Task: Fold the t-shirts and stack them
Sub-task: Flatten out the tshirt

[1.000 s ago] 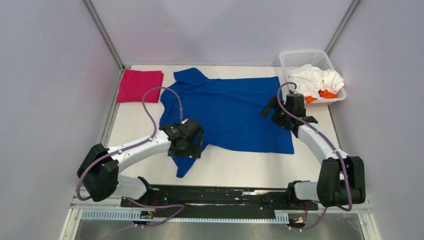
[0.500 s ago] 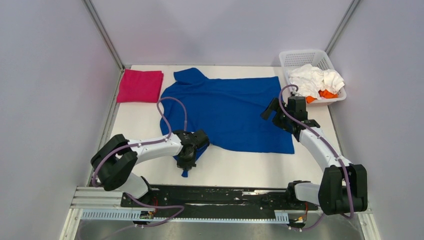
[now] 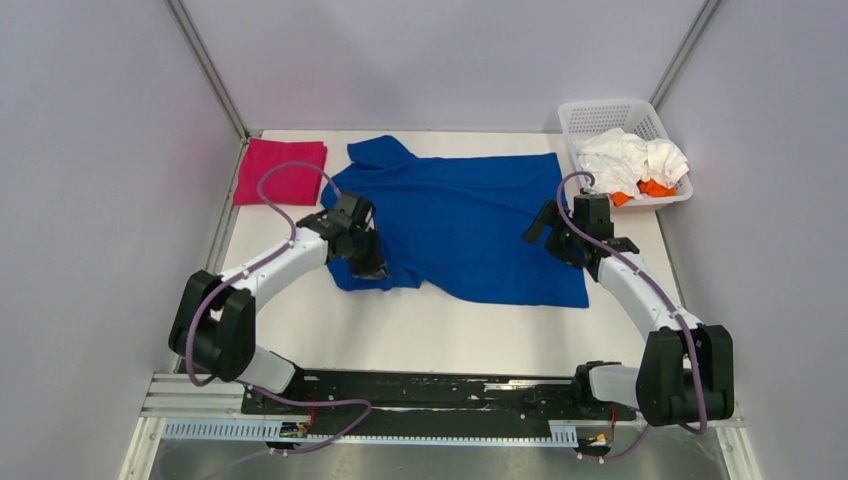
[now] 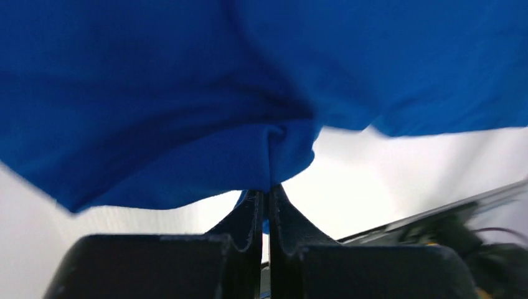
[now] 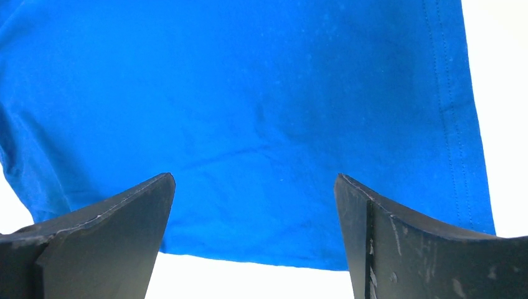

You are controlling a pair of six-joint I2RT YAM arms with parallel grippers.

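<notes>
A royal blue t-shirt [image 3: 470, 220] lies spread out flat on the white table [image 3: 450, 330]. My left gripper [image 3: 374, 266] is shut on the shirt's near-left sleeve, holding it over the left part of the body. In the left wrist view the gripper [image 4: 266, 190] pinches a bunched fold of the blue cloth [image 4: 187, 93]. My right gripper [image 3: 543, 222] hangs open just above the shirt's right side. In the right wrist view the gripper [image 5: 254, 177] has nothing between its fingers, and the blue cloth [image 5: 261, 93] and its hem edge lie below. A folded magenta-pink t-shirt [image 3: 281, 171] lies at the back left.
A white lattice basket [image 3: 600, 112] at the back right holds crumpled white t-shirts [image 3: 630, 158] and an orange one [image 3: 655, 188]. A black rail [image 3: 430, 390] runs along the near edge by the arm bases. Grey walls close in both sides.
My left gripper dropped onto the near sleeve, shut on it, and carried it back over the shirt. The right arm has hardly moved.
</notes>
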